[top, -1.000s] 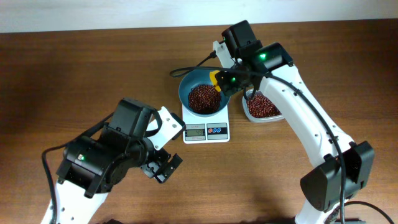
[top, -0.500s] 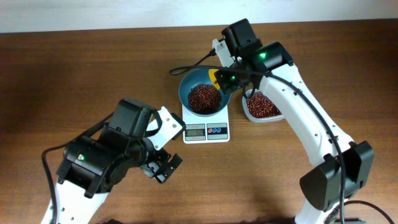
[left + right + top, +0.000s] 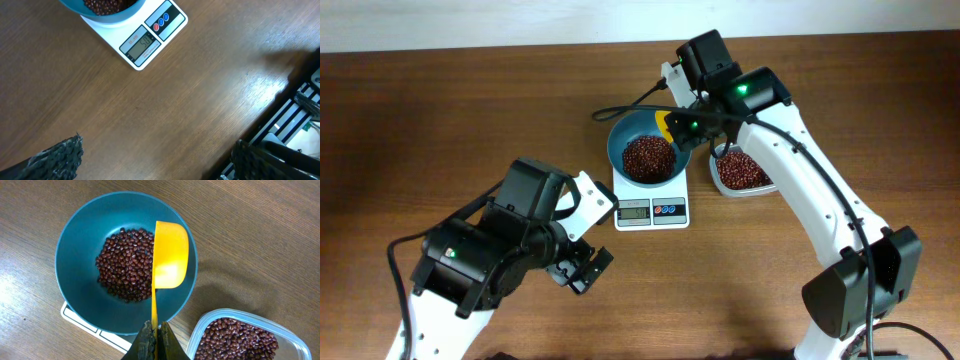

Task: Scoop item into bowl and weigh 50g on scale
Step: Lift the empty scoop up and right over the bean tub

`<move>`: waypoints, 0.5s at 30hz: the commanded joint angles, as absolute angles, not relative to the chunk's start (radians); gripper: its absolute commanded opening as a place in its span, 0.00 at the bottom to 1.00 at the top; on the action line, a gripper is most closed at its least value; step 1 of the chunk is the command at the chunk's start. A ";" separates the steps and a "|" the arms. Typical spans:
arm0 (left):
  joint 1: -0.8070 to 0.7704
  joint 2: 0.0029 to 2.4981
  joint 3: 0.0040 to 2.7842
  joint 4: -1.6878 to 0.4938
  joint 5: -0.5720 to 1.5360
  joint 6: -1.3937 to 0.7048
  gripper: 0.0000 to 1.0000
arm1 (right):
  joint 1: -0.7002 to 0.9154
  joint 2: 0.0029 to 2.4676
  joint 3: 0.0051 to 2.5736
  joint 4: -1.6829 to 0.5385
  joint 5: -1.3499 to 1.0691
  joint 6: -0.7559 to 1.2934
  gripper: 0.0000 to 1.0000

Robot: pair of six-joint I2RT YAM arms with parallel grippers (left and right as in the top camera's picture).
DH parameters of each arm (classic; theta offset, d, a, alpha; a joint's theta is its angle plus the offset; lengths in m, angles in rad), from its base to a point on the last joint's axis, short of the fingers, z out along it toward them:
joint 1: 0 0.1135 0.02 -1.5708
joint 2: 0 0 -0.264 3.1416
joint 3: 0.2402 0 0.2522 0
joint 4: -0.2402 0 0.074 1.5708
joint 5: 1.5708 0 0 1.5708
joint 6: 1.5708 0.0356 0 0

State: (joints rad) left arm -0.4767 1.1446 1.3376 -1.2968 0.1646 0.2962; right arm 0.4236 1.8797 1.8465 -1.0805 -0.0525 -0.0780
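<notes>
A heap of small red-brown beans [image 3: 125,265] lies in the bottom of a round teal bowl [image 3: 75,255]. The bowl sits on a small white scale [image 3: 651,197], near the far middle of a brown wooden table [image 3: 175,110]. From my left wrist camera the grey display [image 3: 142,45] looks to read 50, with one red and two blue buttons [image 3: 161,22] just beside it.

A yellow scoop [image 3: 170,255] hangs over the right half of the bowl. Its cup is turned on edge above the right margin of the heap and reaches almost to the bowl's rim. Its thin handle runs straight back to my right gripper [image 3: 155,340], whose two dark fingers are pinched together on the end of the handle.

Just to the right of the scale stands a clear container [image 3: 230,311] with rounded corners, holding more of the same beans [image 3: 235,337]. It is near the bowl but not touching it.

A black cable [image 3: 620,108] from my right arm curls in the air over the back edge of the bowl.

My left gripper [image 3: 157,162] hovers over bare wood, nearer me and to the left of the scale, well apart from it. Its fingers [image 3: 60,155] are spread wide at either edge of the wrist view and hold nothing.
</notes>
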 commanded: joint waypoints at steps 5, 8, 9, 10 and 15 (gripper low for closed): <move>-0.475 1.146 1.334 -1.296 0.161 0.311 0.99 | 0.358 1.874 1.908 -1.074 -0.331 -0.039 0.04; -0.475 1.146 1.334 -1.296 0.161 0.311 0.99 | 0.307 1.869 1.908 -1.074 -0.433 -0.017 0.04; -0.475 1.146 1.334 -1.296 0.161 0.311 0.99 | 0.293 1.867 1.908 -1.074 -0.469 -0.017 0.04; -0.475 1.146 1.334 -1.296 0.161 0.311 0.99 | 0.278 1.867 1.908 -1.074 -0.502 -0.017 0.04; -0.475 1.146 1.334 -1.296 0.161 0.311 0.99 | 0.196 1.857 1.908 -1.121 -0.567 -0.020 0.04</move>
